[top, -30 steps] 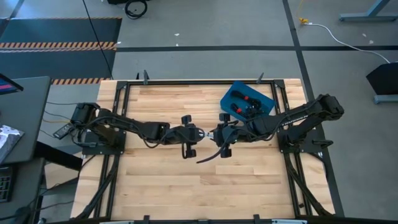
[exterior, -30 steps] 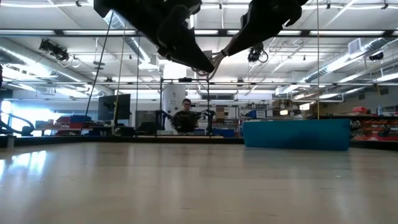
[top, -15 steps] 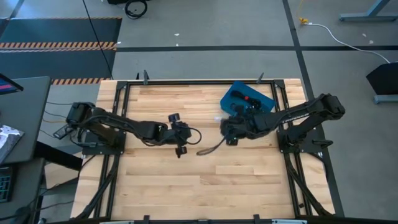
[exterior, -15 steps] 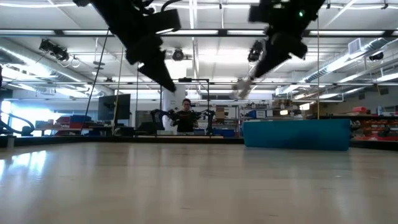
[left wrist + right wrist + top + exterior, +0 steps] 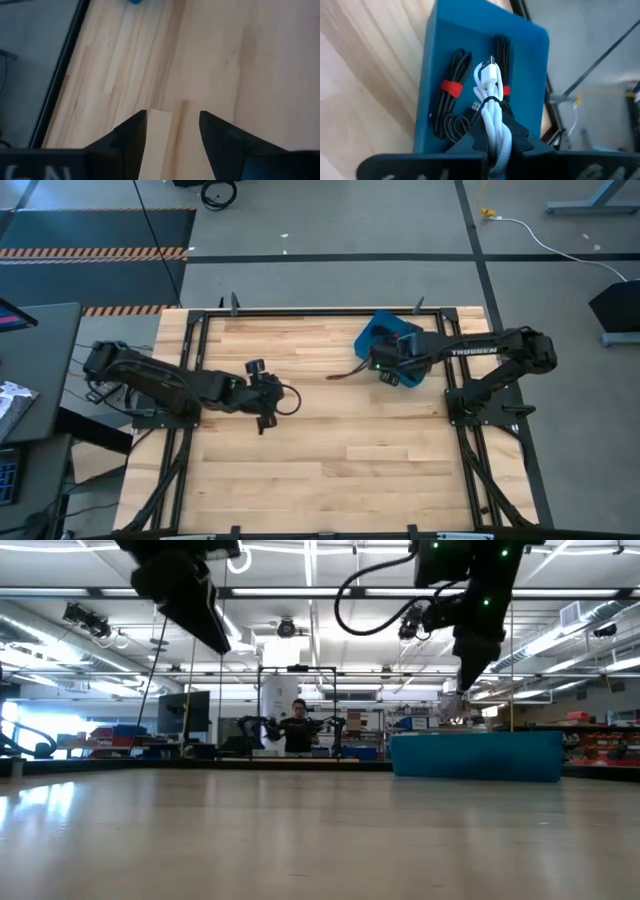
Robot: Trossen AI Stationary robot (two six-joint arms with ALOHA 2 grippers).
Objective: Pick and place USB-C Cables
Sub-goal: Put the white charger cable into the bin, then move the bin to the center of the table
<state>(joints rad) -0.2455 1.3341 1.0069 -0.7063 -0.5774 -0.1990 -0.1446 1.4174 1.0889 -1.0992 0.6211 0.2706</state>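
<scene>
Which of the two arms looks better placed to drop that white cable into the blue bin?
The right. Its gripper is shut on the white cable and hangs over the blue bin, where black cables already lie. The left gripper is open, empty, over bare table.

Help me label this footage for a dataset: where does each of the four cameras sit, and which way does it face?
High view: overhead, straight down on the wooden table; both arms show.
Low view: table height, level toward the room; both arms hang above, and the blue tray shows.
Left wrist view: on the left arm, facing bare tabletop past the open left gripper.
Right wrist view: on the right arm, facing the tray; the right gripper holds a white cable.
Shared: high, low and right wrist views show the tray.
</scene>
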